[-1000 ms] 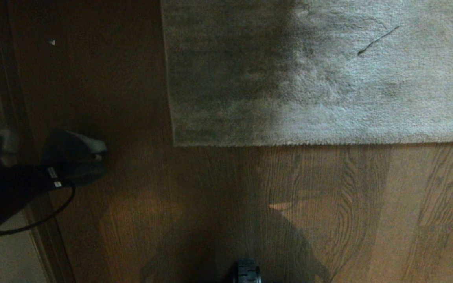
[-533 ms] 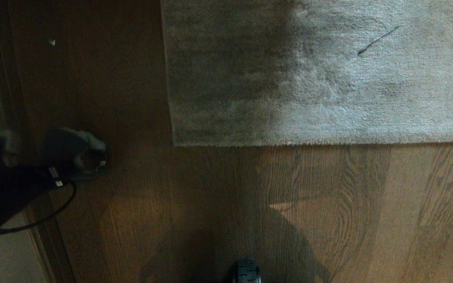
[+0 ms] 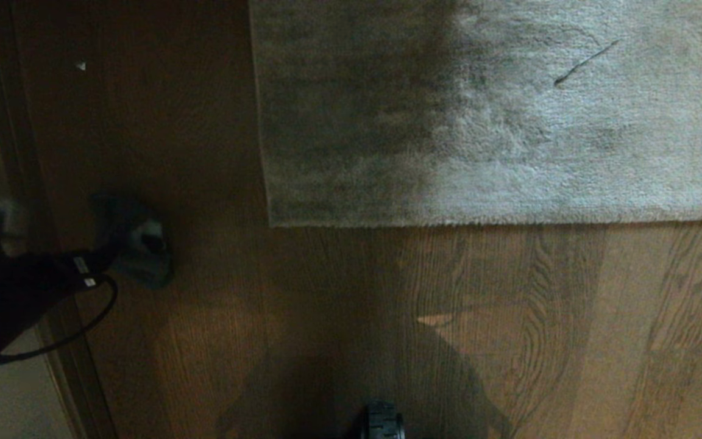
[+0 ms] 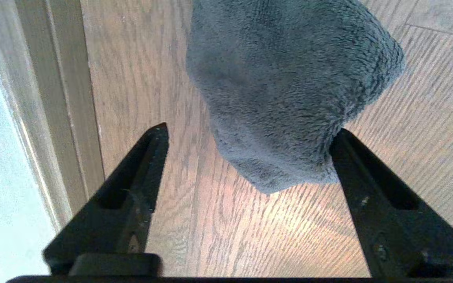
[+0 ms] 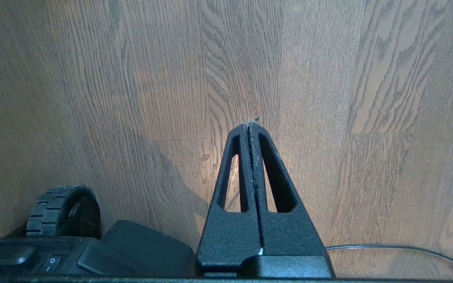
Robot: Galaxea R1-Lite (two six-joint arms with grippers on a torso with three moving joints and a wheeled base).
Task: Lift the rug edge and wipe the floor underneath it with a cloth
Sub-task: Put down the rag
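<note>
While the head view shows the small plush grey cloth (image 3: 138, 247) only as a dim heap on the brown wooden floor (image 3: 339, 317), well left of the light grey rug edge (image 3: 448, 221), the left wrist view shows the left gripper (image 4: 250, 135) spread wide, one finger touching the cloth (image 4: 285, 86). The right gripper (image 5: 252, 124) is pressed together, empty, beside the robot's black wheel (image 5: 59, 210)

One rug (image 3: 509, 122) lies on the floor (image 3: 326, 317), with one square corner (image 3: 272, 222) of it in view. One cloth (image 4: 285, 86) sits on the boards. Two end effectors show: the left end effector (image 4: 250, 131) and the right end effector (image 5: 251, 125). One wheel (image 5: 59, 210) shows beside the base.
</note>
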